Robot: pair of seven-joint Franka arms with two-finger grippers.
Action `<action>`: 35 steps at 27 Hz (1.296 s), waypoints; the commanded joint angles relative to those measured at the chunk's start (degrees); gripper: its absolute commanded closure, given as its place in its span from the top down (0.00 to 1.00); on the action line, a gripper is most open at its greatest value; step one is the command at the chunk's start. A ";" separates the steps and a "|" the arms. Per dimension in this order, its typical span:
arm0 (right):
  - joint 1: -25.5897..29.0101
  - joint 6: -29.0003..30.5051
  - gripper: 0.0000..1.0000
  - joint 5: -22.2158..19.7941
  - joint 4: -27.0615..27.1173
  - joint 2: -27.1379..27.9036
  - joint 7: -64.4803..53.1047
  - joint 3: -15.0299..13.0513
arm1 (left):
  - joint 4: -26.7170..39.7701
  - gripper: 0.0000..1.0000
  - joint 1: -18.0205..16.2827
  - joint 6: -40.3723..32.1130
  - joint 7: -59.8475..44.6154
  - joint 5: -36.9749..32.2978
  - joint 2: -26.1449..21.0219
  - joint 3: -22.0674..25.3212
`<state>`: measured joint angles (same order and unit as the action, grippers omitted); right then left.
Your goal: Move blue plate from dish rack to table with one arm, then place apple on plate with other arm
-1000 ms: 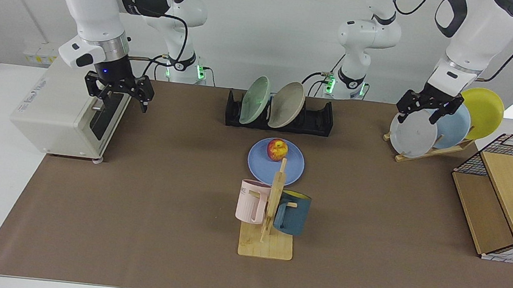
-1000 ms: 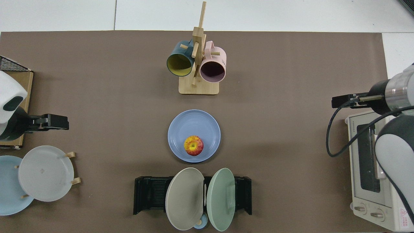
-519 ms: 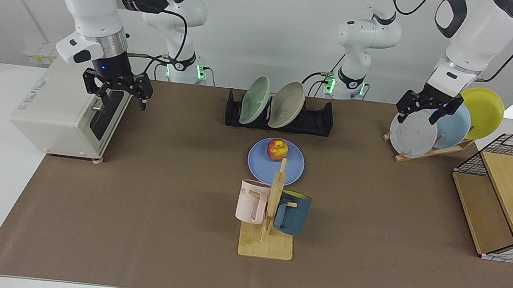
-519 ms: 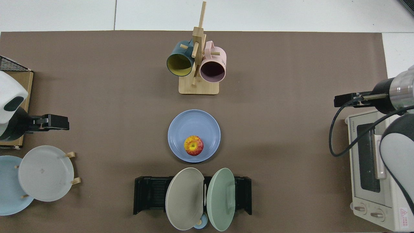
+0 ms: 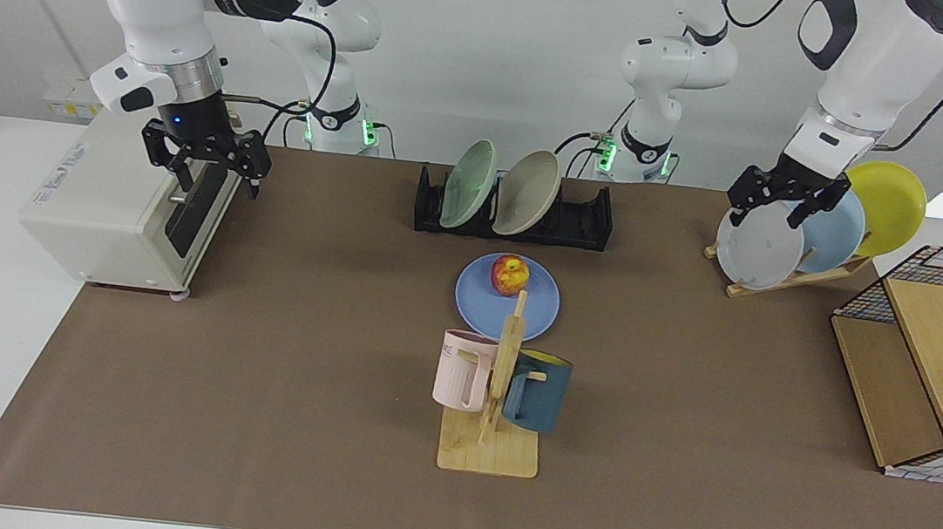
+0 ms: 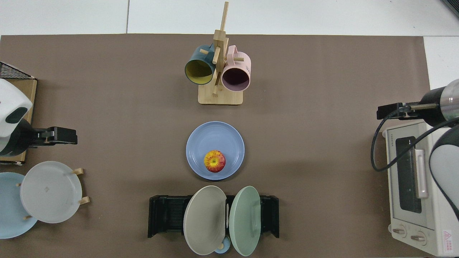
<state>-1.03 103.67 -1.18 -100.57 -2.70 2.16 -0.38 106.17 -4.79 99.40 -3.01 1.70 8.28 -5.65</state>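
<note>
Your blue plate (image 5: 508,302) (image 6: 215,149) lies flat on the table (image 5: 251,364) (image 6: 322,71), mid-mat, out of the dish rack (image 5: 514,209) (image 6: 213,216) and just clear of it. The apple (image 5: 510,274) (image 6: 214,161) sits on the plate, off centre toward the rack side. In the rack you have two plates left on edge, a green plate (image 5: 469,184) (image 6: 245,220) and a beige plate (image 5: 527,192) (image 6: 204,219). On the plate's other side, toward the mat's far-from-robots edge, stands a mug tree (image 5: 496,398) (image 6: 219,68) with a pink mug (image 5: 460,369) (image 6: 236,73) and a dark blue mug (image 5: 538,392) (image 6: 198,67).

Your right gripper (image 5: 208,170) (image 6: 389,110) hangs above the front of the toaster oven (image 5: 114,205) (image 6: 416,186) at the mat's end, jaws spread wide and holding nothing. Your left gripper (image 5: 768,210) (image 6: 61,135) hangs at the opposite end, high in front of the grey plate (image 5: 759,247) (image 6: 50,191) on the wooden stand (image 5: 790,276), jaws likewise apart and holding nothing. Both are well away from the plate and apple.
</note>
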 commanded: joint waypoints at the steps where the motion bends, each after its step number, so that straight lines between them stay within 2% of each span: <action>1: 2.52 -1.54 1.00 0.03 0.90 0.15 1.00 3.19 | 1.23 1.00 0.66 1.32 0.02 0.41 0.68 0.46; 22: 1.82 -0.40 1.00 0.39 0.28 0.86 5.83 3.19 | 1.23 1.00 0.75 1.32 -0.24 0.50 0.68 0.20; 35: 2.08 -0.40 1.00 0.30 0.28 0.86 4.87 3.11 | 1.23 1.00 0.66 1.32 -0.15 0.50 0.68 0.20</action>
<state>0.37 103.55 -1.14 -100.58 -2.08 6.46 2.05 106.19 -4.76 99.41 -3.02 1.70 8.28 -5.85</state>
